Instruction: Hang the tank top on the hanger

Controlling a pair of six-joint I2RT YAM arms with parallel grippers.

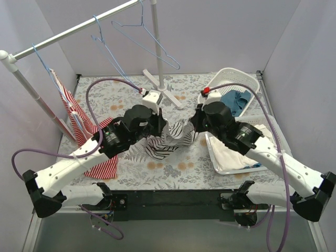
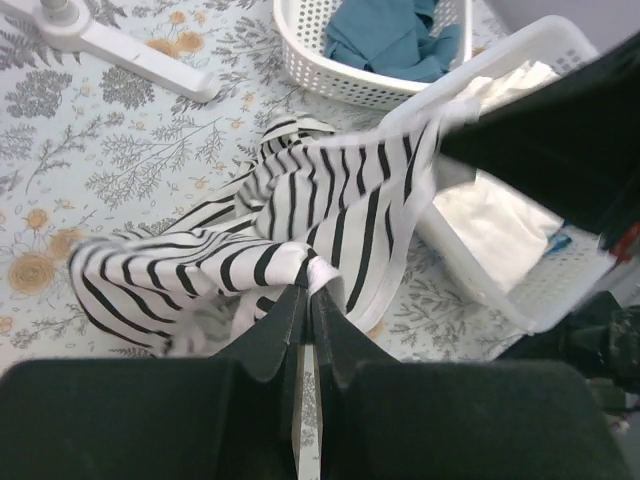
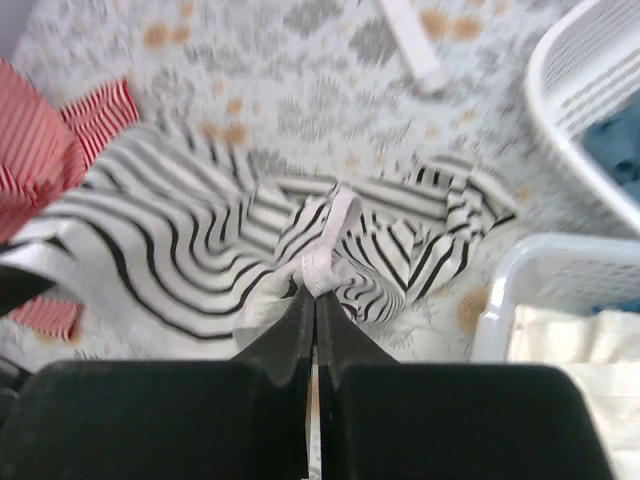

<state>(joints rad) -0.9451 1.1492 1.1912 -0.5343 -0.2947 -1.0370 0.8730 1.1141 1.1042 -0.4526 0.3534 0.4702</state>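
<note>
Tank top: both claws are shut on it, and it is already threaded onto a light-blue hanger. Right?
No. The left claw and right claw are shut on the tank top, but the hanger hangs bare on the rail; the top external view shows the garment slung between the claws instead.

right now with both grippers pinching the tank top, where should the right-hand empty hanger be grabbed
Probably take the hanger on its wire at the low corner, coming from below and the front: it hangs by its hook from the rail, so that corner is free and nearest the arms.
</note>
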